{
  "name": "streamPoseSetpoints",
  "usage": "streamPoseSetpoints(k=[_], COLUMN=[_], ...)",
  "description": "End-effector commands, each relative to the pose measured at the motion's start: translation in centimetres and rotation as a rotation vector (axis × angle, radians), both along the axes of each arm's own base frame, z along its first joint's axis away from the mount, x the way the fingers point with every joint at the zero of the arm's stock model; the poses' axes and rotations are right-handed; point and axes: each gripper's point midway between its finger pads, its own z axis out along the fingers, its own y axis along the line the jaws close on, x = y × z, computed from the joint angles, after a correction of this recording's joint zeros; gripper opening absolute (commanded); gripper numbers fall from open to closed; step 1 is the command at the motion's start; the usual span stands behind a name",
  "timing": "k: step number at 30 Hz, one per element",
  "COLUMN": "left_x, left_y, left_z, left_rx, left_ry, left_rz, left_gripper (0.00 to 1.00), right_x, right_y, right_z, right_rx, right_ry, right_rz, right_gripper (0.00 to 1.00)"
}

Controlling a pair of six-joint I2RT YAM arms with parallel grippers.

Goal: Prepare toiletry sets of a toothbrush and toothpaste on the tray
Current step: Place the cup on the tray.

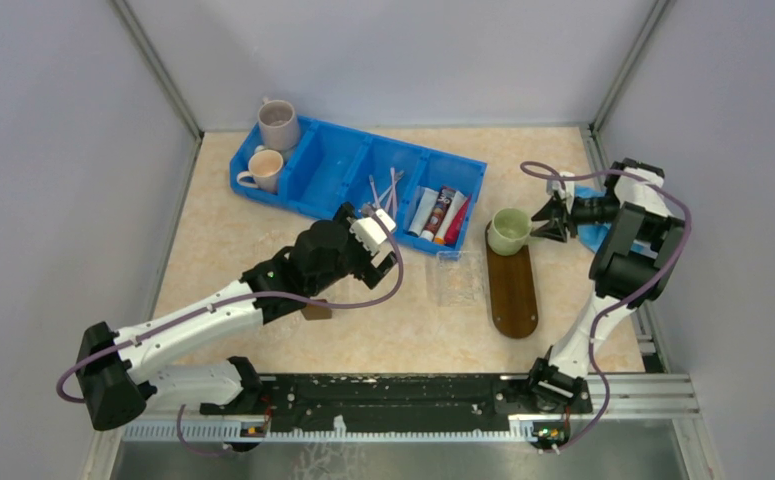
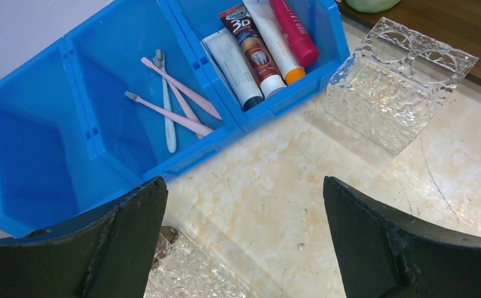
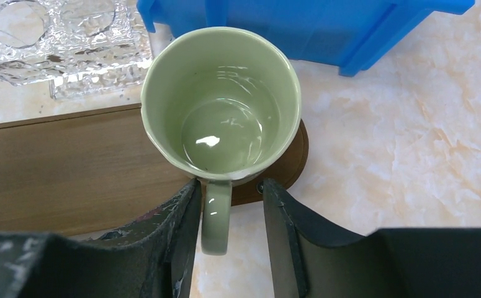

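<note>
Two black fingers of the left gripper (image 2: 244,186) stand spread wide and empty over the beige marbled tabletop (image 2: 275,205), just short of the long blue plastic compartment bin (image 2: 101,74). To its right, the flat dark brown oval wooden tray (image 1: 513,300) lies lengthwise, bare except at its far end, where a pale green ceramic mug (image 3: 222,105) stands upright. The right gripper (image 3: 230,186) is parted loosely around the mug's handle, with a gap showing on one side, so it is not clamped. A clear textured plastic holder (image 2: 399,87) with two round holes sits just beside the tray, between it and the bin. In the bin, thin pale pink and white toothbrushes (image 2: 175,102) lie crossed in one compartment. Four toothpaste tubes (image 2: 269,37) fill the next, one marked "3D", the rest unreadable. Farthest off, two pale mugs (image 1: 271,145) occupy the bin's left end.
</note>
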Motion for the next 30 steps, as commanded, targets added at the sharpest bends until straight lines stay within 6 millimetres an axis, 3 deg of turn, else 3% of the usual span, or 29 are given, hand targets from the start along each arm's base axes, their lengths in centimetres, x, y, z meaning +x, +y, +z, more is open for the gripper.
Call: streamPoseSetpoints(k=[1,5,12,30], left_x=[0.0,-0.2,-0.4,-0.4], left_y=[0.2,0.1,0.0,0.2], left_z=[0.2,0.6,0.9,1.0], left_rx=[-0.001,-0.014,-0.026,-0.027], left_ry=[-0.009,-0.010,-0.008,-0.013], left_rz=[-0.003,-0.013,-0.022,-0.018], left_gripper=[0.99,0.99,0.99,0.99], right_x=[1.9,1.4,0.7,3.4], right_y=[-0.2,-1.2,-2.3,-3.8], right_z=[3.0,3.3,2.0,2.7], right_rx=[-0.063,-0.154,-0.256,-0.273], right_ry=[-0.274,-0.251,-0.228,-0.234], right_rz=[0.097,0.051,-0.035,-0.206], right_gripper=[0.43,0.47,0.50,0.45])
